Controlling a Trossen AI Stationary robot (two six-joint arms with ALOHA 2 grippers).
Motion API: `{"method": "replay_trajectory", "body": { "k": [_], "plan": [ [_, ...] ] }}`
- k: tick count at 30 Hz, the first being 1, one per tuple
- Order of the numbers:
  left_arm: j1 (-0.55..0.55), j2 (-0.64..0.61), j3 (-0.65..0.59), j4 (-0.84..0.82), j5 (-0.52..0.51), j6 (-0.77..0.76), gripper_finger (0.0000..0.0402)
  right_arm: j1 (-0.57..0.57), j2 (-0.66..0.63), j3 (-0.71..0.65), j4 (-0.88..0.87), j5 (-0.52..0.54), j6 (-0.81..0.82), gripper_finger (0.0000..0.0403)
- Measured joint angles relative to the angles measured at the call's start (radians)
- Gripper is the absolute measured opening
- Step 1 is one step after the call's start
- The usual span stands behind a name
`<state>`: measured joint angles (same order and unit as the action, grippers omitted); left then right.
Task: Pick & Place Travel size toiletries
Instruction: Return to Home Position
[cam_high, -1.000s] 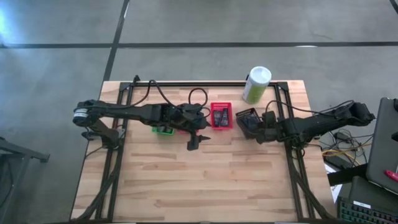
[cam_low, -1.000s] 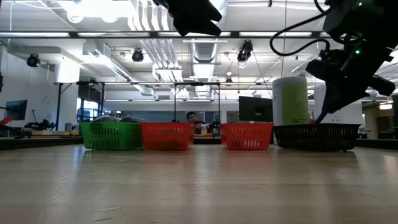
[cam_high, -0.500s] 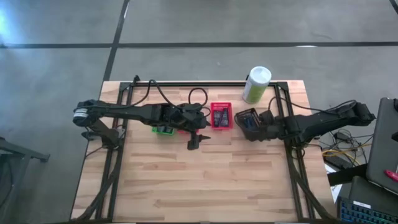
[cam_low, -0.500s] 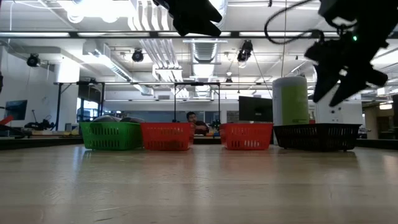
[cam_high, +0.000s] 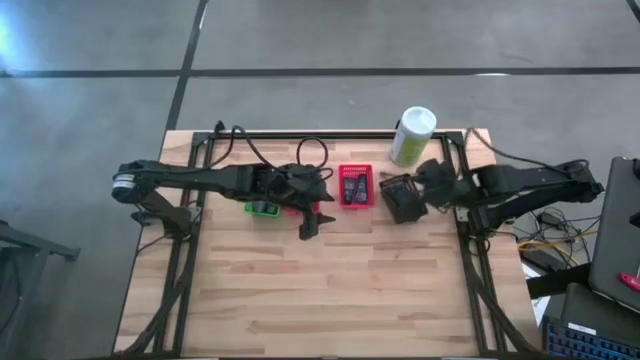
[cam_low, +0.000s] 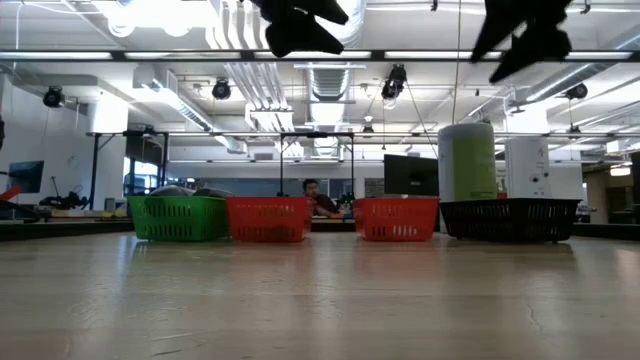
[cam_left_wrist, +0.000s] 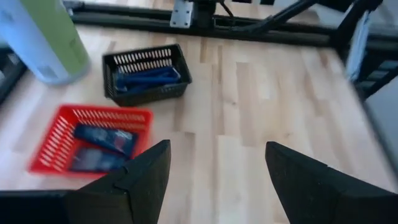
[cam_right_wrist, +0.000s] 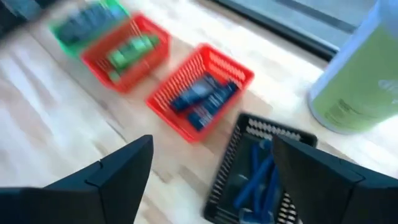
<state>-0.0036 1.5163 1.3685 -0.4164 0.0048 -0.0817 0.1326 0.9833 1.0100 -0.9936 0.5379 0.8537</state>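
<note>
Four mesh baskets are seen in a row across the wooden table, with the toiletries sorted among them. In the green basket, blurred grey-blue items are held; what they are cannot be told. Beside it, green tubes are lying in a red basket. Dark blue flat tubes are contained in the other red basket. Blue shavers are laid in the black basket at the row's end, near the white-and-green canister. The left gripper is held above the row, between the green basket and the other red basket, with its fingers spread and empty. The right gripper is raised by the black basket, likewise parted with nothing between its fingers.
</note>
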Motion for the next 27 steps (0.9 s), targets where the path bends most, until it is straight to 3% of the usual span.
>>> {"method": "replay_trajectory", "body": {
  "k": [3, 7, 11, 15, 20, 23, 27],
  "plan": [
    [0.0, -0.025, 0.0, -0.015, 0.04, -0.106, 0.0266, 0.0, -0.002, 0.093, -0.014, -0.019, -0.024, 0.0332],
    [-0.002, -0.057, 0.0, 0.025, 0.135, -0.115, 0.0266, 0.0, -0.006, 0.185, 0.032, -0.142, -0.194, 0.0347],
    [-0.003, -0.07, -0.011, 0.058, 0.172, -0.114, 0.0266, 0.0, -0.055, 0.156, 0.103, -0.23, -0.257, 0.0358],
    [-0.002, -0.068, -0.106, 0.204, 0.26, -0.144, 0.0266, 0.0, -0.164, -0.057, 0.286, -0.344, -0.233, 0.036],
    [-0.003, -0.068, -0.31, 0.616, 0.35, -0.286, 0.0266, 0.0, -0.338, -0.396, 0.681, -0.52, -0.197, 0.0349],
    [-0.002, -0.073, -0.428, 0.827, 0.347, -0.362, 0.0266, 0.0, -0.442, -0.557, 0.875, -0.547, -0.204, 0.0339],
    [0.003, -0.114, -0.573, 1.022, 0.346, -0.4, 0.0266, -0.003, -0.597, -0.71, 0.93, -0.538, -0.202, 0.0326]
  ]
}}
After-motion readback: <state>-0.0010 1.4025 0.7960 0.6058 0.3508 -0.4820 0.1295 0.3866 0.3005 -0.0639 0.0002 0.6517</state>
